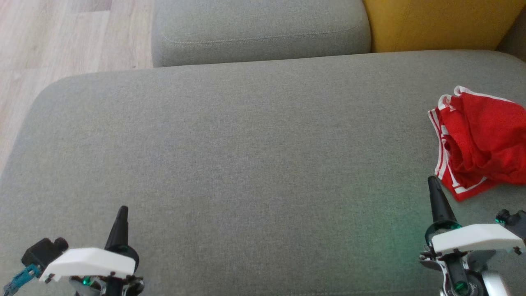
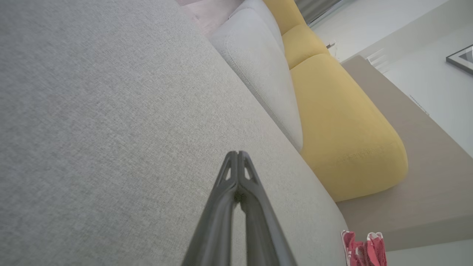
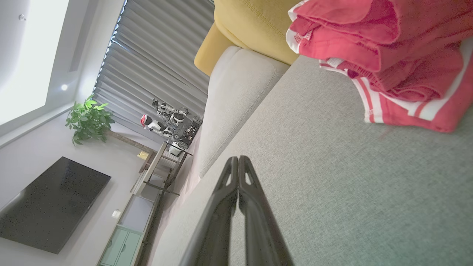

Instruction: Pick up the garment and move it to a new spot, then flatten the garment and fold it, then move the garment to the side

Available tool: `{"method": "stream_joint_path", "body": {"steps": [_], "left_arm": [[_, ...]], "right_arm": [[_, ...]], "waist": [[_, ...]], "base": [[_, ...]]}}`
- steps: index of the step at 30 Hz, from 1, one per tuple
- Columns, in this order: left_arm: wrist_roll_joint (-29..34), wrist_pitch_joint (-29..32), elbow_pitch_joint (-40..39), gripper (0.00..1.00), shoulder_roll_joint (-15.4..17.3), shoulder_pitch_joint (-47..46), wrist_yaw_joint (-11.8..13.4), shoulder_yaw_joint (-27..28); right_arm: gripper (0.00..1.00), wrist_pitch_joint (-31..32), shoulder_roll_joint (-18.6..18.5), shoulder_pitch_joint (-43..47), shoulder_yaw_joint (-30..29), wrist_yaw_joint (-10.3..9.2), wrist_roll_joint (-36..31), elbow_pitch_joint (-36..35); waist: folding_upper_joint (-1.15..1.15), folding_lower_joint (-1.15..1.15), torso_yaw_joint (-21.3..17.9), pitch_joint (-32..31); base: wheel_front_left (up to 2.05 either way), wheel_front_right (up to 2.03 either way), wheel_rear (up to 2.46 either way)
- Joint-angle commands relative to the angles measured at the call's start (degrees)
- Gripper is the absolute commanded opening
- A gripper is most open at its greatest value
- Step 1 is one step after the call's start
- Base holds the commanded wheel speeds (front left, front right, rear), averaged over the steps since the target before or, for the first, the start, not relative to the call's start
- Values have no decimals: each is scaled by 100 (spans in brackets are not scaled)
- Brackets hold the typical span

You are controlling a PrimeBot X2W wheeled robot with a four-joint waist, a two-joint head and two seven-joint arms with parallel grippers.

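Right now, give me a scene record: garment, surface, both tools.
garment: red fabric garment with white stripes, folded, at the seat's right edge
surface: grey woven sofa seat
left tool: shut, empty, far from garment
right tool: shut, empty, near garment, not touching
behind: yellow cushion
task: garment folded and moved to the side

Soft even daylight; perhaps slight blur
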Motion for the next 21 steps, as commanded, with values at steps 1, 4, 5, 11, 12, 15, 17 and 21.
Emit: {"method": "stream_joint_path", "body": {"steps": [1, 4, 5, 11, 12, 15, 17, 21], "left_arm": [[-152, 25, -170, 0, 43, -373, -62, 211], [-340, 66, -154, 0, 25, -402, -91, 250], [-402, 80, -149, 0, 20, -412, -101, 262], [-778, 162, -118, 0, -15, -472, -160, 339], [-841, 176, -113, 0, -21, -482, -170, 352], [-1026, 217, -97, 0, -38, -511, -200, 390], [-1152, 244, -87, 0, -49, -531, -219, 416], [-1402, 299, -66, 0, -72, -571, -259, 468]], "right_arm": [[0, -11, -109, -323, 20, -3, 175, -160], [0, -7, -111, -340, -1, -3, 377, -136], [0, -5, -111, -346, -8, -3, 445, -127], [0, 3, -112, -381, -49, -4, 849, -78], [0, 5, -113, -387, -57, -4, 917, -70], [0, 10, -113, -404, -78, -4, 1116, -46], [0, 13, -113, -416, -92, -4, 1251, -30], [0, 19, -114, -440, -121, -4, 1519, 3]], "waist": [[0, 0, 1, 1], [0, 0, 3, 3], [0, 0, 4, 4], [0, 0, 8, 8], [0, 0, 8, 9], [0, 0, 10, 11], [0, 0, 12, 13], [0, 0, 14, 15]], "base": [[0, 0, 0], [0, 0, 0], [0, 0, 0], [0, 0, 0], [0, 0, 0], [0, 0, 0], [0, 0, 0], [0, 0, 0]]}}
